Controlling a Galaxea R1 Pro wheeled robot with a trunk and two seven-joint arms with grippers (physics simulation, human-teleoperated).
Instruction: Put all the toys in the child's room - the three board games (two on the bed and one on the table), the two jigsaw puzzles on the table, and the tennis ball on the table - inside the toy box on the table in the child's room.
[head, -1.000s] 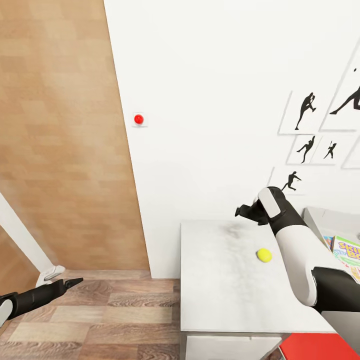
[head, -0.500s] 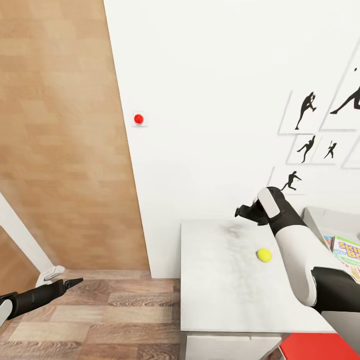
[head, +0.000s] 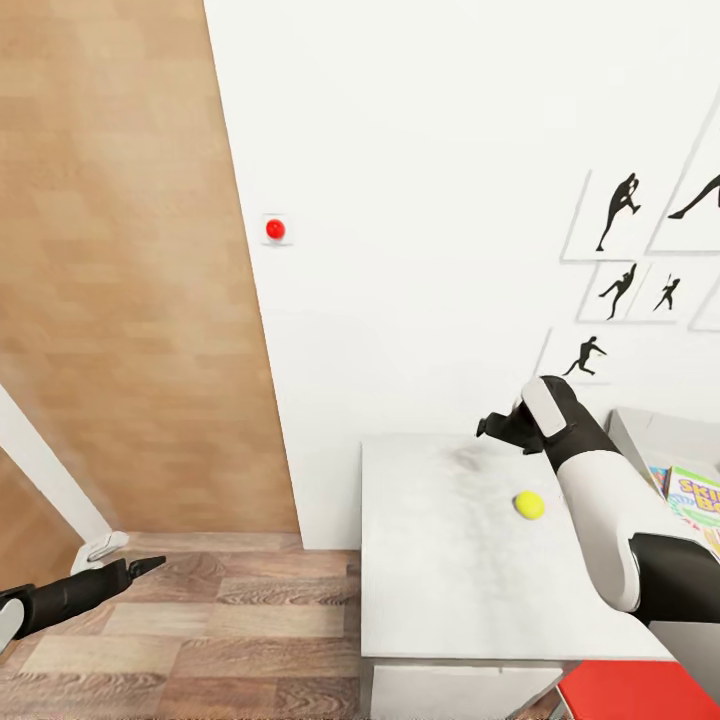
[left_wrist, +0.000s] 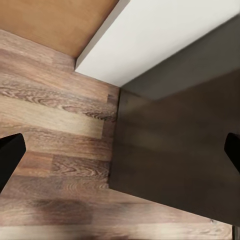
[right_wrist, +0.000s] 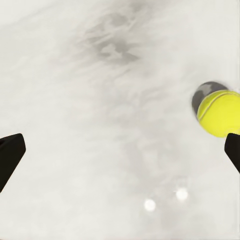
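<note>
Head view, table (head: 450, 570): pale speckled top against the white wall, at the lower right.
Head view, tennis ball (head: 529, 505): yellow, lying on the table, just beside the right forearm.
Head view, right gripper (head: 497, 426): held above the far edge of the table, beyond the ball; from here its spread cannot be told.
Head view, toy box (head: 640, 435): grey rim at the right edge, a board game (head: 695, 500) with a green printed lid lying inside.
Head view, left gripper (head: 140, 568): low over the wood floor (head: 230, 620) at the lower left, well apart from the table; its opening cannot be judged here.
Head view, wall: athlete silhouettes (head: 615, 210) and a red button (head: 275, 229).
Left wrist view, left gripper (left_wrist: 120, 155): fingertips (left_wrist: 10, 155) at opposite edges, spread wide, nothing between them; floor and a dark panel (left_wrist: 175, 155) beneath.
Right wrist view, right gripper (right_wrist: 120, 155): fingertips (right_wrist: 10, 155) far apart, nothing held.
Right wrist view, tennis ball (right_wrist: 219, 113): on the speckled table (right_wrist: 100, 100), near one fingertip, not gripped.
</note>
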